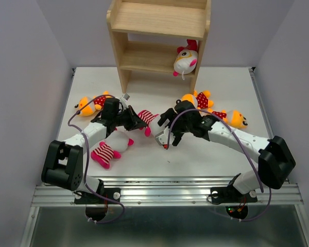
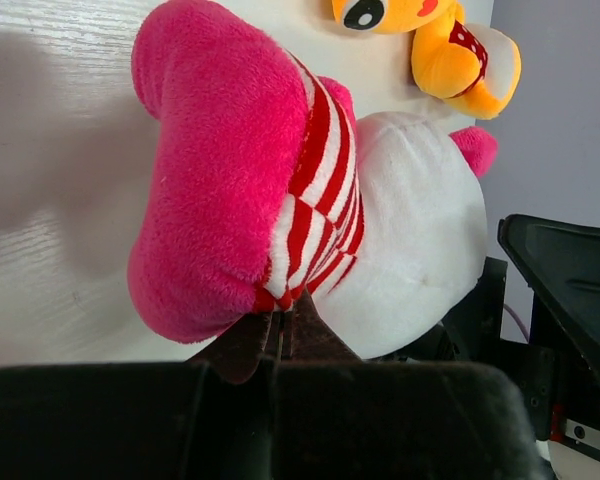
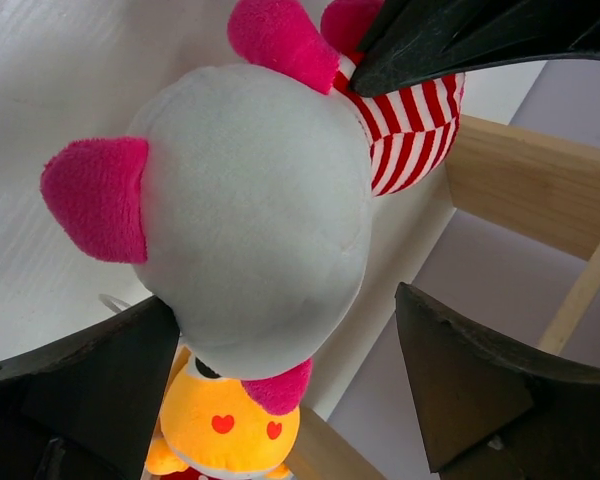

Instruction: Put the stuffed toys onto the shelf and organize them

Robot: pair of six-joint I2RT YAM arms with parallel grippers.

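Note:
A white-headed stuffed toy (image 1: 149, 119) with a red-white striped body hangs between my two grippers at the table's middle. My left gripper (image 1: 139, 122) is shut on its striped fabric, seen in the left wrist view (image 2: 280, 322) just below the toy (image 2: 310, 190). My right gripper (image 1: 163, 131) is open, its jaws wide on either side of the toy's white head (image 3: 250, 220), not pressing it. Another white-headed toy (image 1: 185, 60) lies on the wooden shelf (image 1: 159, 20). A third one (image 1: 110, 150) lies by my left arm. Three yellow toys (image 1: 90, 104) (image 1: 198, 99) (image 1: 232, 117) lie on the table.
The shelf stands at the table's far edge, its lower board (image 1: 144, 62) bare on the left half. A yellow toy (image 3: 230, 430) and shelf wood (image 3: 520, 190) show behind the right gripper. The table is walled in by grey panels.

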